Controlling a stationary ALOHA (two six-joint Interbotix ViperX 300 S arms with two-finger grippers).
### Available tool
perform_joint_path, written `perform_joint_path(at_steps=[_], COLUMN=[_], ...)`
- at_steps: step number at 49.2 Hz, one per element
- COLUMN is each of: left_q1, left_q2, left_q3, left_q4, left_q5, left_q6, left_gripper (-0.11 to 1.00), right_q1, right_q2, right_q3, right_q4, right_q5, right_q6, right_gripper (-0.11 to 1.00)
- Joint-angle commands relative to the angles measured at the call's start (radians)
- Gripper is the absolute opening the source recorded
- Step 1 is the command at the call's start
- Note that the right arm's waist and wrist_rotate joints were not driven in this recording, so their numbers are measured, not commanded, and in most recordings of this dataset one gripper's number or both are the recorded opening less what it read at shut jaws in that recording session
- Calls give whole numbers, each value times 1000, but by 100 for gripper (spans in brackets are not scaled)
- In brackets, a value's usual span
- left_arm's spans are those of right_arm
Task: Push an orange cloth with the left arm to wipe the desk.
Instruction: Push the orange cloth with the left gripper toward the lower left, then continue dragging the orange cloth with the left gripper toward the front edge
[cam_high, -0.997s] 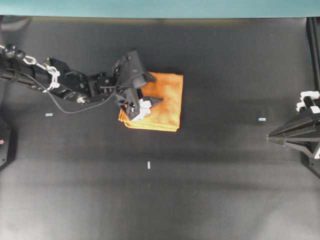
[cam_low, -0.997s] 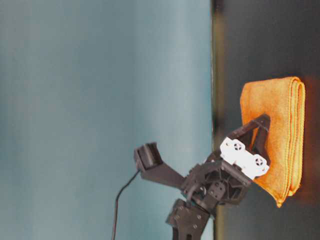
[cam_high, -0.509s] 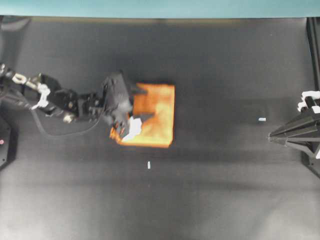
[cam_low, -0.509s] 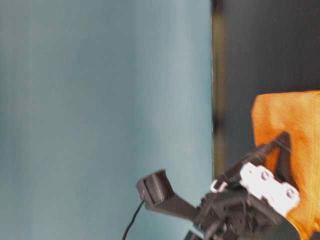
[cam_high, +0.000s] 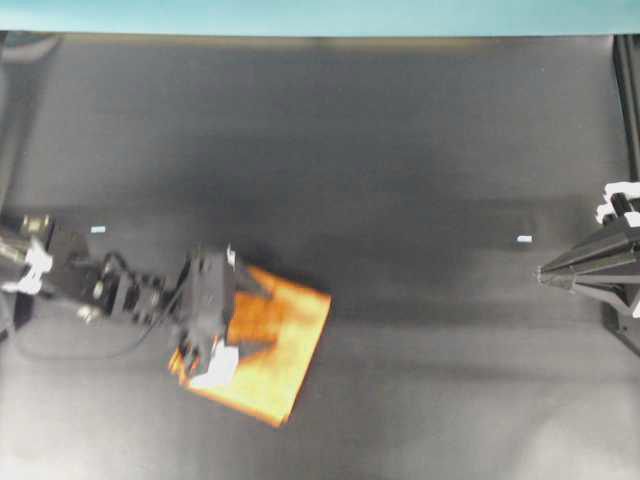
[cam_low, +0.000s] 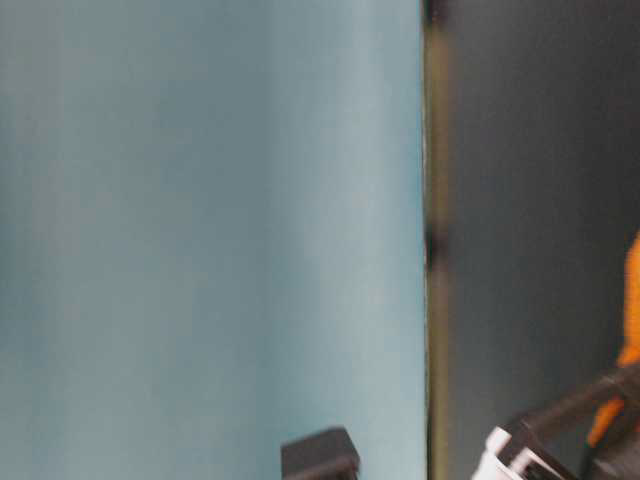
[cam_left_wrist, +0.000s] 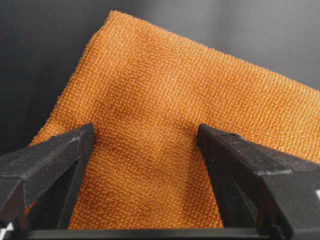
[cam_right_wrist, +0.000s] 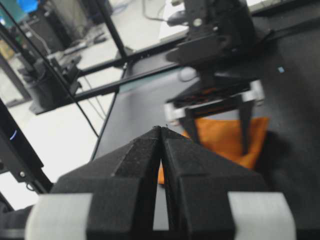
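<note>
The orange cloth (cam_high: 278, 345) lies folded on the black desk (cam_high: 400, 150), front left of centre, turned at an angle. My left gripper (cam_high: 255, 322) is on top of it, open. In the left wrist view its two black fingers stand wide apart with their tips resting on the cloth (cam_left_wrist: 165, 100). The left gripper (cam_left_wrist: 145, 132) holds nothing between its jaws. My right gripper (cam_high: 540, 272) sits at the desk's right edge, shut and empty (cam_right_wrist: 161, 129). The right wrist view shows the cloth (cam_right_wrist: 225, 137) far off under the left arm. The table-level view shows only a sliver of cloth (cam_low: 632, 290).
Small white tape marks lie on the desk at the right (cam_high: 524, 238) and the far left (cam_high: 97, 229). A teal wall (cam_high: 320, 15) borders the far edge. A black frame rail (cam_high: 628, 100) runs down the right side.
My left arm has drawn back toward the front left, dragging the cloth with it from the desk's middle. The cloth has rotated. The right arm has not moved.
</note>
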Motion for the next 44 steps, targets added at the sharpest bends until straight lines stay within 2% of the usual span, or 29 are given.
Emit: perform_joint_path(at_steps=[1,10,19,44], left_q1=[-71,-192,-264,-268], left_q2=[-8,-5,-5,-6], left_q3=[-6,-25,-43,-46], left_q4=[3,2,2,3], left_q5=[-3,-3,-2,0], left_q6=[-8,-11,-38,-35], left_gripper=[83,83,82,83], right_q1=[0,0,0,0], right_q2=[3,5,3,3], right_q3=[-6,-6,-6,-3], right_q4=[0,2,2,2], right_q5=[-5,-5,-5,-5], right_q6=[0,-2,0,0], right_gripper=[0,0,0,0])
